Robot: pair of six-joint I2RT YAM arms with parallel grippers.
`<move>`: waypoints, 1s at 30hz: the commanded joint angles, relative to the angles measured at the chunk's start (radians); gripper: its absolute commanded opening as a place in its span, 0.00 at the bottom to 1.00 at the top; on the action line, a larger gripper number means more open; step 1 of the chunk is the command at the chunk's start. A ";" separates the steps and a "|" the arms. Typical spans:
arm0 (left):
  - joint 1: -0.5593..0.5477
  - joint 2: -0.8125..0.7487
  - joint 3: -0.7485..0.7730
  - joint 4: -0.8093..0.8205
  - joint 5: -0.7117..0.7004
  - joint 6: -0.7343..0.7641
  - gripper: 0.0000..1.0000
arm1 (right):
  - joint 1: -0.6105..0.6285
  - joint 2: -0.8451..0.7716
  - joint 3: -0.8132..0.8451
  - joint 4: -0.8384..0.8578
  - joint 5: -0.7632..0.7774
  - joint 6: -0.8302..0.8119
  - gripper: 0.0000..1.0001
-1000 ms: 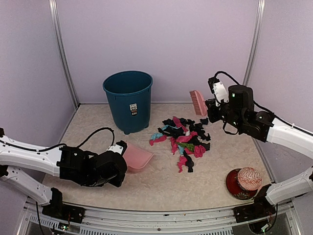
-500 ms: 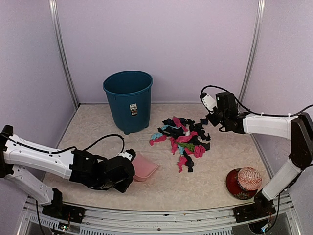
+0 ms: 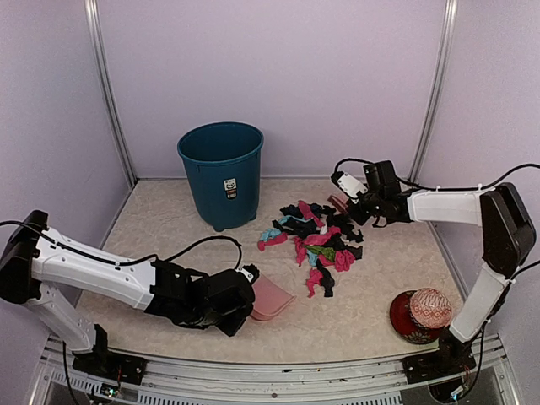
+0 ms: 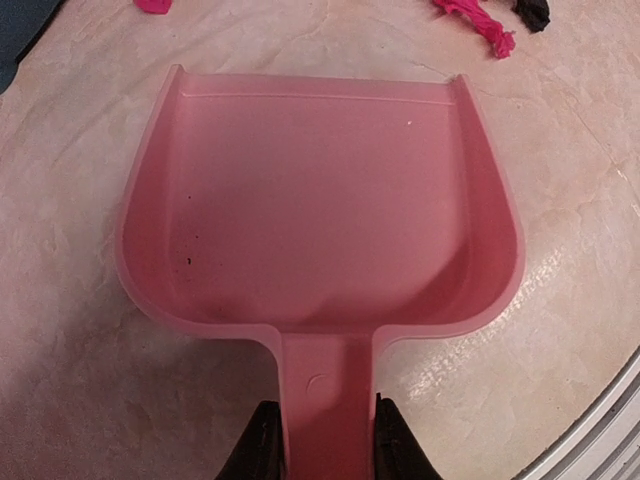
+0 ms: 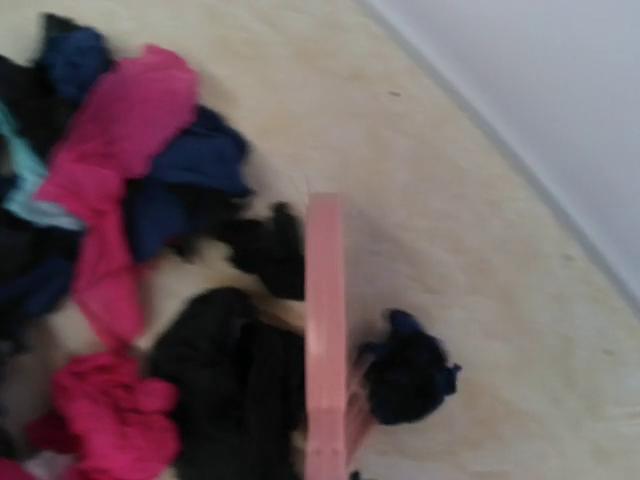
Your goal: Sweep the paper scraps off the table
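Note:
The paper scraps [image 3: 316,238], magenta, black, navy, green and light blue, lie heaped in the middle of the table [image 3: 169,228]. My left gripper [image 3: 245,289] [image 4: 328,442] is shut on the handle of a pale pink dustpan [image 3: 272,298] [image 4: 320,210], which lies flat and empty with its mouth toward the heap, a short way to the heap's near left. My right gripper [image 3: 361,202] is shut on a pink brush [image 3: 338,202] [image 5: 325,330], set down at the heap's far right edge. Black scraps [image 5: 230,370] lie left of the brush and one navy scrap [image 5: 405,375] lies right of it. The right fingers are out of the wrist view.
A teal bin [image 3: 221,173] stands at the back left of the heap. A red patterned ball [image 3: 429,307] sits on a dark red dish [image 3: 402,324] at the near right. Lilac walls close the back and sides, and a metal edge [image 3: 278,359] runs along the front.
The left arm has lowered the dustpan to the table, moving it right and toward the front. The right arm has brought the brush down from the air to the heap's far right edge.

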 commanded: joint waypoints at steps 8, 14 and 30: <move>0.044 0.108 0.077 0.108 0.067 0.086 0.00 | 0.095 -0.058 -0.087 -0.080 -0.169 0.106 0.00; 0.079 0.154 0.079 0.166 0.083 0.101 0.00 | 0.175 -0.112 -0.145 -0.101 -0.179 0.139 0.00; 0.111 0.246 0.048 0.331 0.073 0.081 0.00 | 0.341 -0.268 -0.231 -0.130 -0.247 0.250 0.00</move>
